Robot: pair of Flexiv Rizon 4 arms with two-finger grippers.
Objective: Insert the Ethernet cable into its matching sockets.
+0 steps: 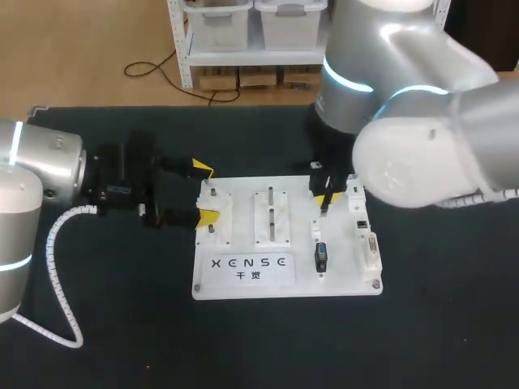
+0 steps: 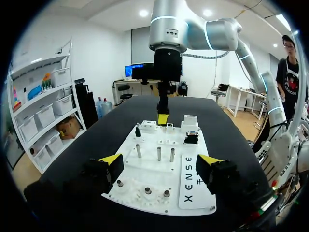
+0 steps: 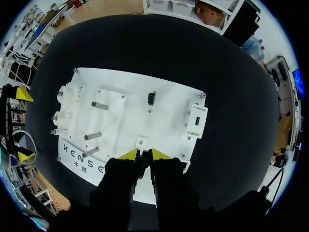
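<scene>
We judge the step in hand to be carrying the cable to the socket. Our right claw (image 1: 326,193) hangs over the far right part of the white board (image 1: 340,279), its fingers nearly closed on a thin dark piece that we take for the Ethernet cable (image 1: 324,207), pointing down. In the right wrist view a small white socket block (image 3: 140,142) sits just ahead of the fingertips. Our left claw (image 1: 203,193) is wide open and holds nothing, its tips on either side of the board's left edge on the bench (image 1: 122,324). Next, we think, the plug must be lined up squarely over the socket and pressed straight down.
</scene>
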